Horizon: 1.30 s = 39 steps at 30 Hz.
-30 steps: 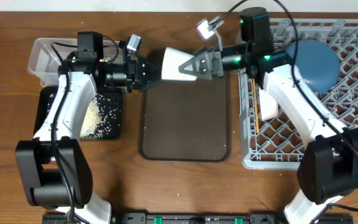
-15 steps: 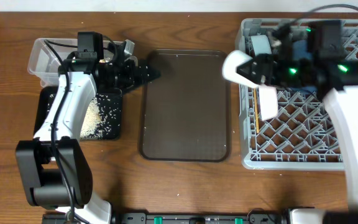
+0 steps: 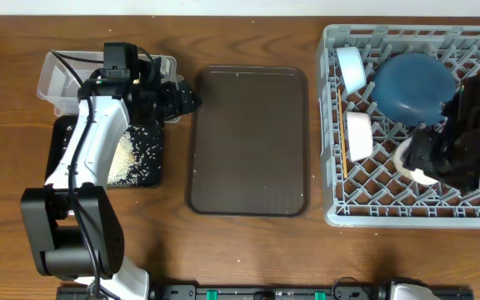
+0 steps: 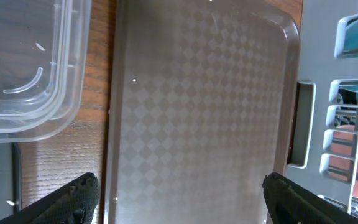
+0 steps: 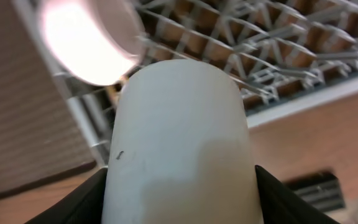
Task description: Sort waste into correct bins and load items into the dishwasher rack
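Far left, the clear tub (image 3: pixel 55 77) sits beyond the black tray (image 3: pixel 155 177) holding rice scraps (image 3: pixel 123 158). The left gripper (image 3: pixel 190 94) hangs spread wide and empty by the brown serving tray (image 3: pixel 248 142). Over the rack's (image 3: pixel 328 200) near right side, the right gripper (image 3: pixel 419 162) pinches the pale cup (image 5: pixel 179 124).

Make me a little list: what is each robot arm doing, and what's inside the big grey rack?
Left end effector: open, empty, over the brown tray, beside the clear tub
Right end effector: shut on the pale cup, above the rack
In the rack: dark blue plate, two white cups, chopsticks
Black tray: holds rice scraps
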### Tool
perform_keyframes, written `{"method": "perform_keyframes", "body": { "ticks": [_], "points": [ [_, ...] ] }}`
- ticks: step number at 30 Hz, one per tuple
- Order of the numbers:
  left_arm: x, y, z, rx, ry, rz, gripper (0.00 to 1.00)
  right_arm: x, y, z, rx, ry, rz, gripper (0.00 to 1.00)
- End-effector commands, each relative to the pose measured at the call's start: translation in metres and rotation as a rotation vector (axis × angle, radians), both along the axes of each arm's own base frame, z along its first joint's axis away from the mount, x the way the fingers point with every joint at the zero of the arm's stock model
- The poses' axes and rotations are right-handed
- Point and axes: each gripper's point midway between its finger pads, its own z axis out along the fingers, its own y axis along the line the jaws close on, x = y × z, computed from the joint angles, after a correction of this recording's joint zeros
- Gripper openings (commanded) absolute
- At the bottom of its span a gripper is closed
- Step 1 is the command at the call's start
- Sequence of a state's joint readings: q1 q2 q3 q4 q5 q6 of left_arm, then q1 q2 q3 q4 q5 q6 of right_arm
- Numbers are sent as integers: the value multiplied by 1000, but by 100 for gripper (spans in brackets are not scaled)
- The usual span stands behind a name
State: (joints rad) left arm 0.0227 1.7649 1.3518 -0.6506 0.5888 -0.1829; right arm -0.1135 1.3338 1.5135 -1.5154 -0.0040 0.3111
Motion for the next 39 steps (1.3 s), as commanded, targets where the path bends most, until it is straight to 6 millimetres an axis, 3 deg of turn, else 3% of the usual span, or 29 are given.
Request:
{"method": "perform_keyframes", "body": {
  "ticks": [1,12,19,20,22,24,27,32,35,39],
  "points": [
    [0,4,4,27,-18,2,87,3,-22,-15,-48,80,-54,48],
    [0,4,4,27,-18,2,87,36,-31,-83,-13,294,-21,47],
    [0,4,4,27,-18,2,87,50,-23,-109,57,333,4,47],
    [0,4,4,27,-18,2,87,49,-23,-110,58,342,5,49],
    [0,4,4,27,-18,2,87,48,-22,-113,60,356,8,70],
    [0,4,4,27,-18,2,87,48,-23,-113,60,356,7,80],
    [0,4,4,27,-18,2,87,49,-23,-112,59,351,7,89],
    [0,4,4,27,-18,2,87,55,-24,-97,53,316,11,88],
    [0,4,4,27,-18,2,87,60,-24,-71,42,259,12,86],
    [0,4,4,27,-18,2,87,61,-17,-15,25,130,58,87]
  ]
}}
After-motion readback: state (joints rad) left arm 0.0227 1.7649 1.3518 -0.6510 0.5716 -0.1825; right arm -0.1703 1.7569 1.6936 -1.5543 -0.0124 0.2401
